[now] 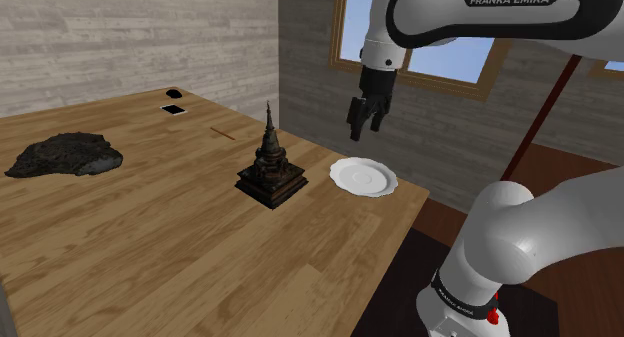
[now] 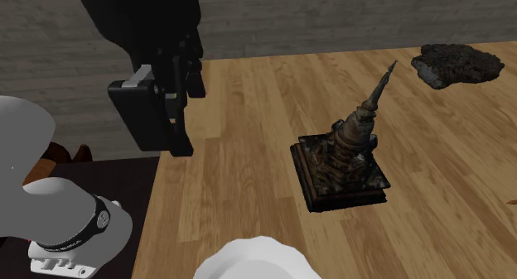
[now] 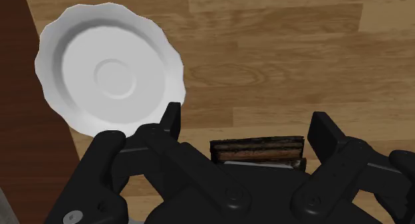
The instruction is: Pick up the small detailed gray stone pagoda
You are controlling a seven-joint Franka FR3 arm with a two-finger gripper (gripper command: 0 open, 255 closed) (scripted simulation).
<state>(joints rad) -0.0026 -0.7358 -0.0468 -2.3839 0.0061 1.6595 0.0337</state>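
The pagoda [image 1: 270, 171] is a small dark grey-brown tower with a tall thin spire on a square stepped base, standing upright on the wooden table [image 1: 180, 245]. My gripper [image 1: 365, 121] hangs open in the air, well above the table and off to the shoulder view's right of the pagoda, roughly over the white plate. In the second exterior view the pagoda [image 2: 344, 157] stands to the right of the gripper [image 2: 176, 112]. The wrist view shows the gripper [image 3: 247, 126] with fingers apart, and an edge of the pagoda's base [image 3: 258, 149] far below them, untouched.
A white scalloped plate [image 1: 363, 176] lies near the table's corner beside the pagoda. A dark lumpy rock [image 1: 65, 155] sits at the table's far end. Small dark items [image 1: 174, 109] lie near the back wall. Red-brown floor [image 3: 20, 143] starts past the plate.
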